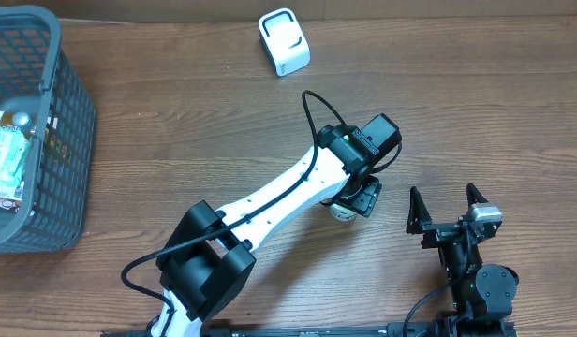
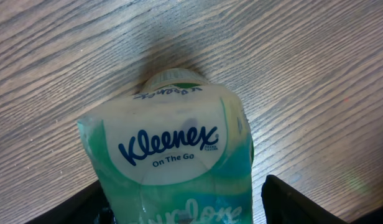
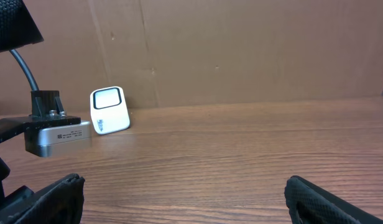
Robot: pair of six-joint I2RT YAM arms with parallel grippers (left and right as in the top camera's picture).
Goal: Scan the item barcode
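Pincer count is two. The left pincer (image 2: 190,208) is down around the one green-and-white Kleenex tissue pack (image 2: 173,155), jaws fairly wide, a bit of gap showing on one side, so not clamped. The right pincer (image 1: 446,208) is spread wide, holding nothing. One white rounded scanner box (image 1: 284,41) and one blue-grey mesh plastic basket (image 1: 59,56). The pack lies on top of a round can on the brown wooden table (image 1: 176,140), well apart from the scanner.

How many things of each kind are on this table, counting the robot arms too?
Robot arms: 2, left and right
Barcode scanner: 1
Kleenex tissue pack: 1
Grey basket: 1, contents too jumbled to count
Round can: 1
Total: 6
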